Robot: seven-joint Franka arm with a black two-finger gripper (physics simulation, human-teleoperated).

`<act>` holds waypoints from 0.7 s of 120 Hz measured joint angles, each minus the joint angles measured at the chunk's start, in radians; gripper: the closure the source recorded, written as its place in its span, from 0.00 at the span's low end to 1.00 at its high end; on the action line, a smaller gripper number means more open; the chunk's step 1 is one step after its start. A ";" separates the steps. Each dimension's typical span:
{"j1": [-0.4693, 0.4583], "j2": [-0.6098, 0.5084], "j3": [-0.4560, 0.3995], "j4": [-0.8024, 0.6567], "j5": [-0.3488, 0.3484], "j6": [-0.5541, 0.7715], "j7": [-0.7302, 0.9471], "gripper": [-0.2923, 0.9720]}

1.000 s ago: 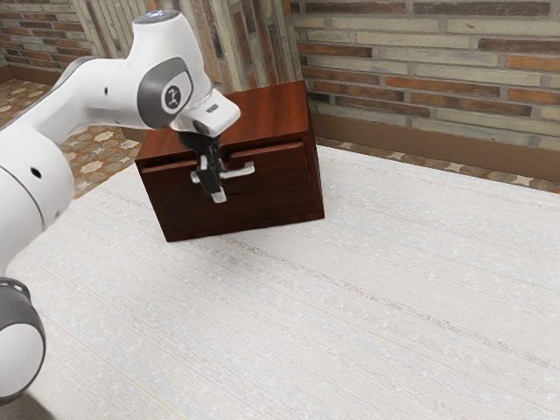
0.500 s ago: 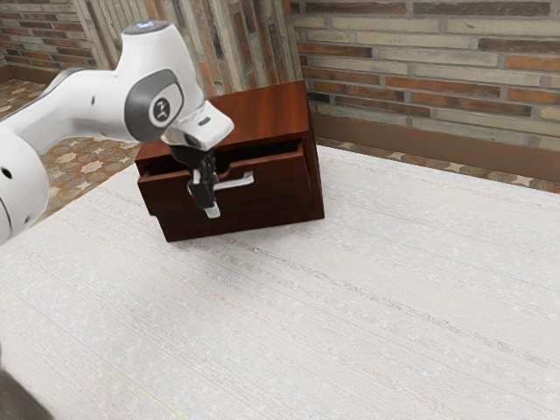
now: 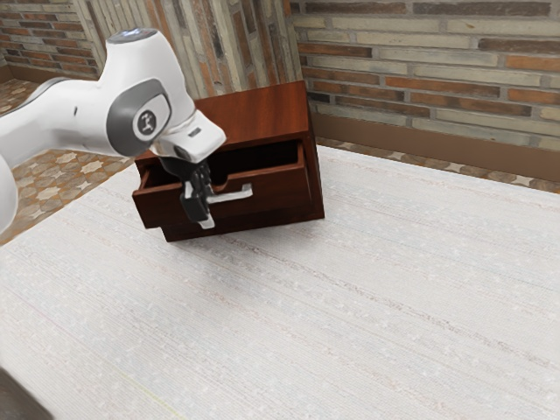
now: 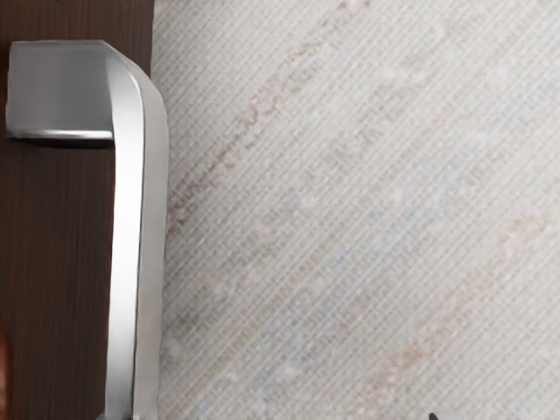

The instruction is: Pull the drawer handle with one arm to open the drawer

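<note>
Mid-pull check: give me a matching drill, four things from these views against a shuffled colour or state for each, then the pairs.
Things:
1. drawer
2. handle
3. gripper
4. table

Colour or state:
a. silver, bar-shaped
b. pale, grained surface
c. partly open, dark gap above its front
d. black, fingers shut on the handle

Pairs: 1-c, 2-a, 3-d, 4-b.
</note>
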 joint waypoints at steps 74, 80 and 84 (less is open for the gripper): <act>0.002 -0.145 -0.038 -0.188 -0.004 0.068 -0.003 0.41; 0.003 -0.162 -0.043 -0.211 -0.004 0.074 -0.003 0.40; 0.001 -0.170 -0.044 -0.223 -0.004 0.078 -0.004 0.39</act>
